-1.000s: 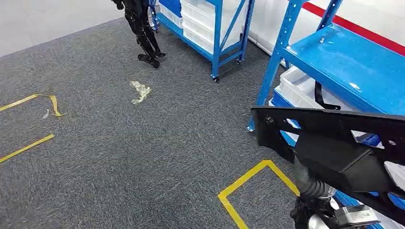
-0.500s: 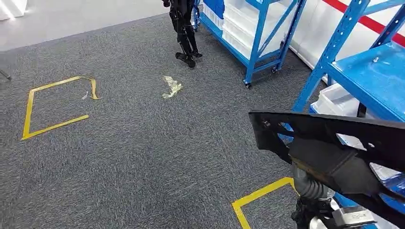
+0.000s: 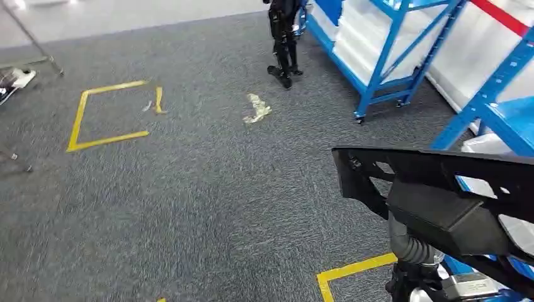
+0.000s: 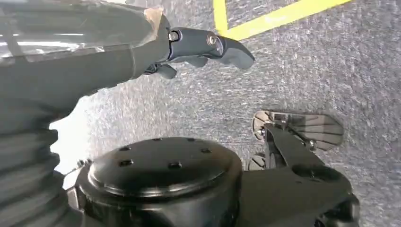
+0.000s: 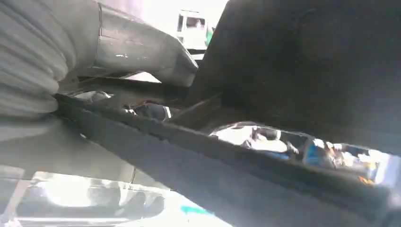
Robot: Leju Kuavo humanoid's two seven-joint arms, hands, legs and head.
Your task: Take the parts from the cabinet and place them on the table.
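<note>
**Black part carried at the right arm, above the carpet**

The right hand (image 5: 118, 52) is seen pressed against the black part (image 3: 441, 189), its grey thumb lying along one of the part's bars; a grip is indicated, though the fingers are hidden. The part, a flat perforated panel, is held roughly level above the right forearm, over the grey carpet (image 3: 189, 201). The left hand (image 4: 198, 45) is seen hanging over the carpet with fingers extended and nothing in them. Yellow tape (image 3: 352, 272) is laid on the carpet below the part. Blue shelving (image 3: 390, 56) with white bins is seen beyond, and a crumpled scrap (image 3: 257, 108) lies near it.
</note>
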